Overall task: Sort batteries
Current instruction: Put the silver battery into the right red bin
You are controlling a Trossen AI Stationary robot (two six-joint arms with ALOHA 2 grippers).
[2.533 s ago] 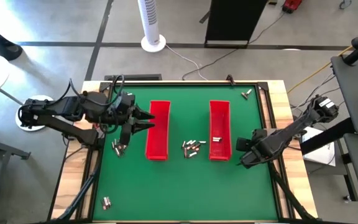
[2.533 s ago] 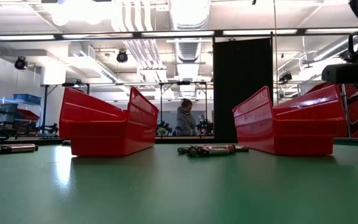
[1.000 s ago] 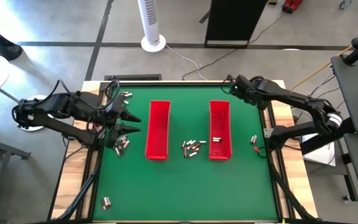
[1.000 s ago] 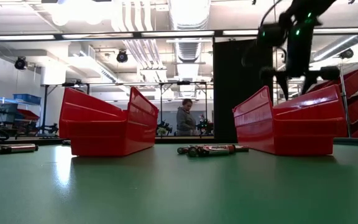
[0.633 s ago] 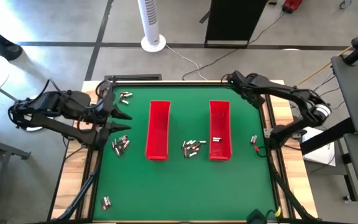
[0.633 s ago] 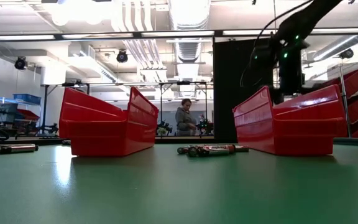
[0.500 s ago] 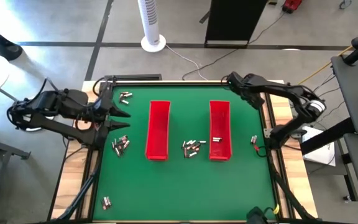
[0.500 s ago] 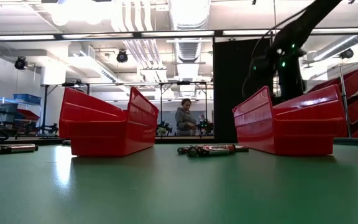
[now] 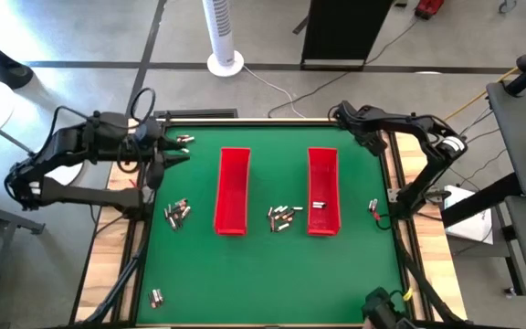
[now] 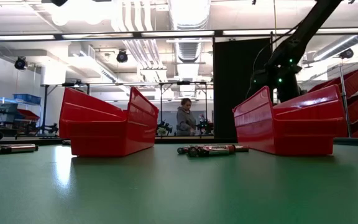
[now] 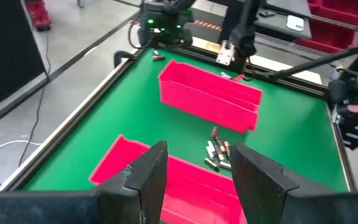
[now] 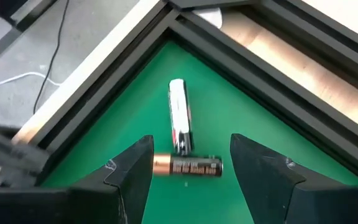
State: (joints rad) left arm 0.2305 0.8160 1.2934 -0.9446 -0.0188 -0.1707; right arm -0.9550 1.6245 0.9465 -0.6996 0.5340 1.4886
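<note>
Two long red trays (image 9: 232, 190) (image 9: 322, 190) lie side by side on the green mat. Batteries lie in small groups: between the trays (image 9: 284, 216), at the left (image 9: 176, 212), far left (image 9: 185, 140), near left (image 9: 156, 296) and right (image 9: 373, 206). My right gripper (image 12: 191, 177) hangs open over the far right corner. Its fingers stand on either side of a dark copper-ended battery (image 12: 187, 165), which lies beside a silver one (image 12: 178, 124). My left gripper (image 9: 179, 153) is open and holds nothing, raised beside the far left batteries.
A black frame (image 9: 272, 120) rims the mat and meets in a corner just beyond my right gripper. Two batteries lie in the right tray. In the low view the right tray (image 10: 291, 124) hides my right gripper. A person (image 10: 184, 118) stands far behind.
My right gripper has moved toward the table's far right corner, down behind the right tray in the low view, and has rolled. My left gripper has swung from beside the left battery group toward the table's far edge, up to the far left batteries.
</note>
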